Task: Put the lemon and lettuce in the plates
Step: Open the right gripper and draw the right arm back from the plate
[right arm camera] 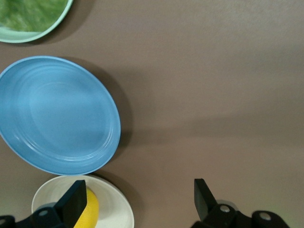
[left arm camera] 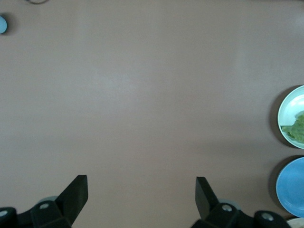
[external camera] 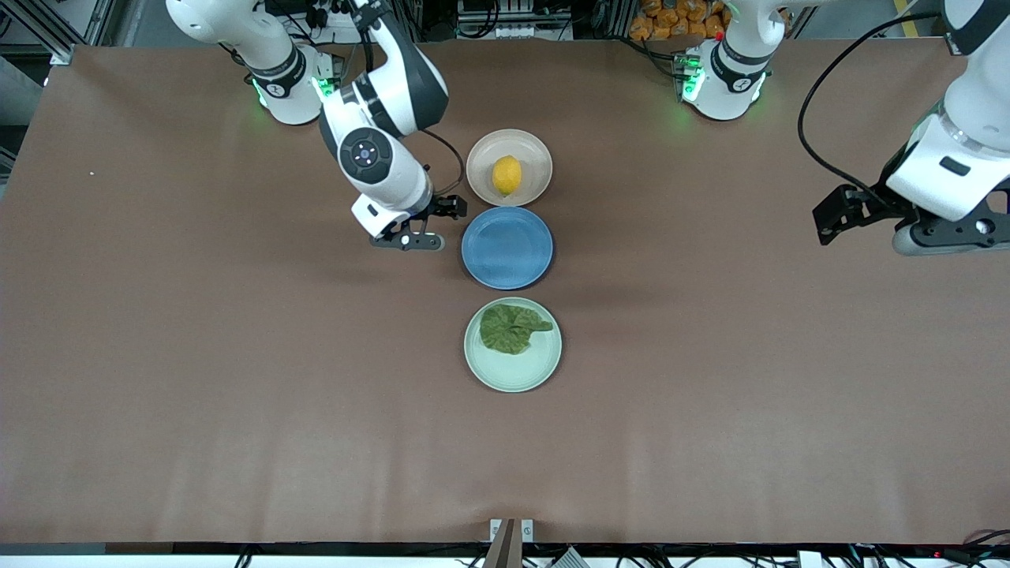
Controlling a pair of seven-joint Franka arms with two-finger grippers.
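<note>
The lemon [external camera: 506, 174] lies in the beige-pink plate [external camera: 538, 158], the plate closest to the robots' bases. The lettuce [external camera: 511, 327] lies in the mint green plate [external camera: 513, 380], the plate nearest the front camera. My right gripper [external camera: 409, 237] hangs open and empty over bare table beside the beige-pink and blue plates, toward the right arm's end. Its wrist view shows its open fingers [right arm camera: 137, 194], the lemon [right arm camera: 89, 211] in the beige-pink plate [right arm camera: 116, 211], and the lettuce [right arm camera: 33, 12]. My left gripper [external camera: 951, 235] waits open and empty [left arm camera: 141, 190] over bare table at the left arm's end.
An empty blue plate [external camera: 506, 247] sits between the two task plates. It also shows in the right wrist view [right arm camera: 57, 114] and the left wrist view [left arm camera: 292, 187]. The mint plate [left arm camera: 287, 111] with lettuce [left arm camera: 297, 130] shows in the left wrist view. Brown tabletop surrounds the row.
</note>
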